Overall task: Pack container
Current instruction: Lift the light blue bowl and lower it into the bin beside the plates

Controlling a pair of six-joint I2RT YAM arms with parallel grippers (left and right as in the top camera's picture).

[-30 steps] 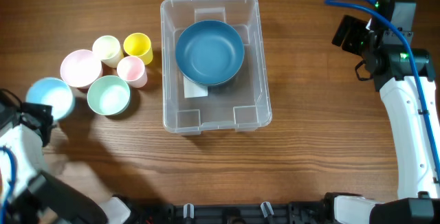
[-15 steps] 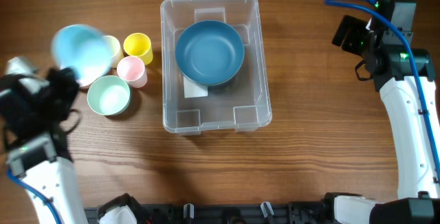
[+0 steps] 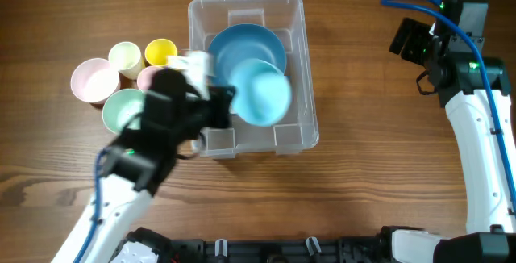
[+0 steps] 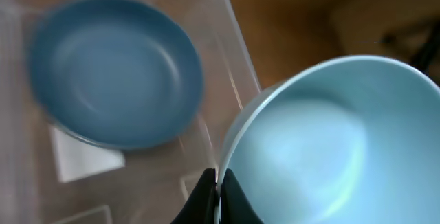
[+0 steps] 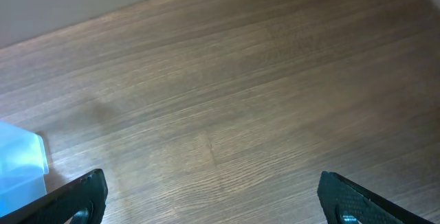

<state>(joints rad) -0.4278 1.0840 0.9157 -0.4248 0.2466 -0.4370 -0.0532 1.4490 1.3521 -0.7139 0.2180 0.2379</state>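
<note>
Overhead, the clear plastic container sits mid-bench, with a dark blue bowl lying inside it toward its far end. The left jaws are pinched shut on the rim of a light blue bowl, which appears blurred. They hold it over the container's near half, where it partly covers the dark blue bowl. From the left wrist, the container's clear wall runs just beside the pinched rim, and a white label shows on its floor. The right jaws stand wide apart and empty over bare wood, well to the right of the container. Left of the container, a pink bowl, mint bowl, cream cup, yellow cup and pink cup cluster together.
</note>
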